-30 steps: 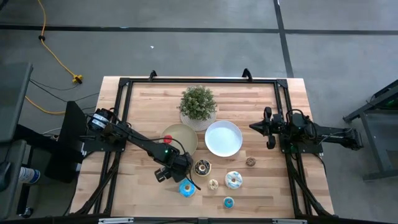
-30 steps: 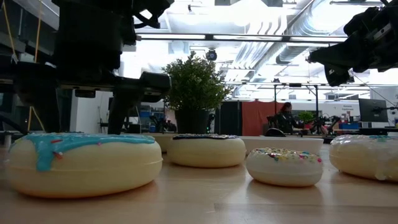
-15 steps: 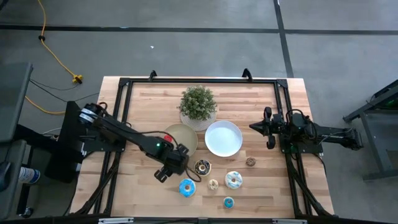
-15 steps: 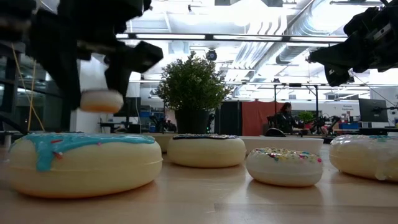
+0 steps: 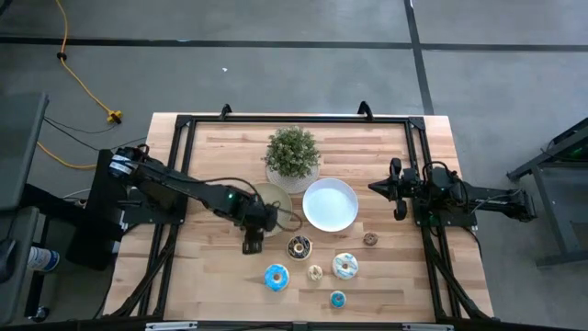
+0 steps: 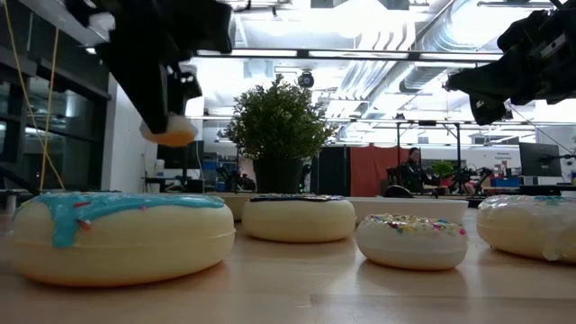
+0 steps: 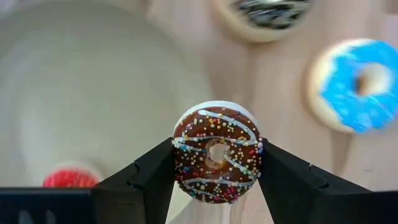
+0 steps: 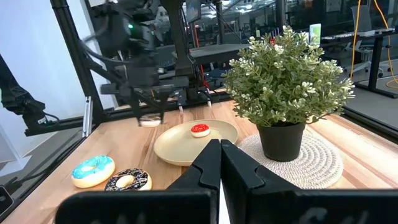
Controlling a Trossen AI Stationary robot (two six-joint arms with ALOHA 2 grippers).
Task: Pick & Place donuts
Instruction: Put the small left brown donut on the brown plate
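My left gripper (image 5: 252, 238) hangs over the near rim of the round tan plate (image 5: 276, 198) and is shut on a small chocolate-iced donut with sprinkles (image 7: 216, 152), which also shows in the low view (image 6: 171, 134). A red donut (image 8: 199, 129) lies on the tan plate. On the wood lie a dark chocolate donut (image 5: 299, 246), a large blue donut (image 5: 276, 276), a small tan one (image 5: 315, 272), a white one with blue icing (image 5: 345, 266), a small blue one (image 5: 338, 299) and a small brown one (image 5: 370, 239). My right gripper (image 8: 219, 150) waits shut, above the table's right side. My left gripper pinches the small chocolate donut between its two fingers (image 7: 152, 173), one on each side of the outer rim (image 7: 178, 149). The fingers come from above, pointing down. The donut is lifted clear of the table, roughly level, with its iced face up.
A round white plate (image 5: 330, 204) sits right of the tan plate. A potted plant (image 5: 292, 154) on a woven mat stands toward the far edge. A black frame (image 5: 184, 129) borders the table. Bare wood lies along the near left.
My left gripper has risen from beside the large blue donut and moved toward the far edge, to the tan plate's near rim. The small chocolate donut has gone with it, from table height to well above the wood.
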